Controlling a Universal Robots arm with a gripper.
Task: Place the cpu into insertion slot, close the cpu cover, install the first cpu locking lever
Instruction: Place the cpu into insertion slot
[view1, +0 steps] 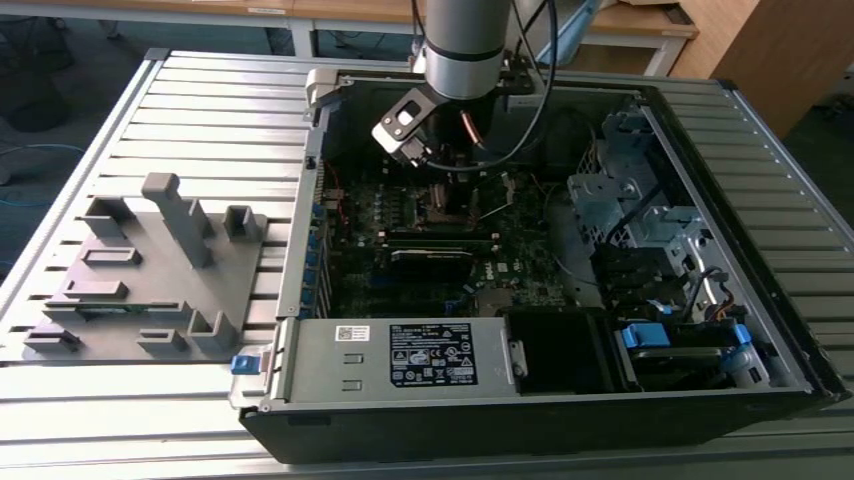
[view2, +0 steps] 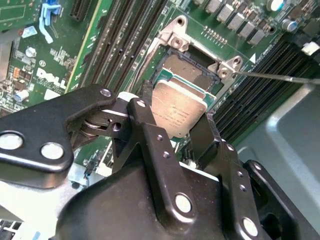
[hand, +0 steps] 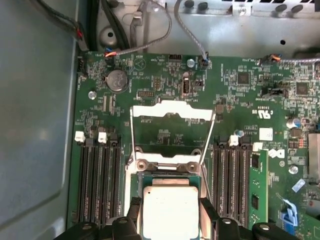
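Observation:
My gripper (view2: 177, 114) is shut on the cpu (view2: 176, 107), a flat square chip with a dull silver top, one black finger on each of two opposite edges. The cpu (hand: 170, 210) hangs just over the insertion slot (view2: 192, 65), partly covering its dark open centre. The cpu cover (hand: 172, 111), a thin silver frame, lies flipped back open on the motherboard beyond the slot. Two thin wire locking levers (hand: 132, 135) stand raised along its sides. In the exterior view the gripper (view1: 447, 185) is down inside the open computer case (view1: 747, 300), over the motherboard.
Black memory slots (hand: 100, 175) flank the socket on both sides. A coin battery (hand: 116, 80) and loose cables (hand: 150, 30) lie beyond the cover. A grey fixture block (view1: 147, 270) stands at the exterior view's left, the power supply (view1: 400, 355) in front, drive cages (view1: 641, 200) at the right.

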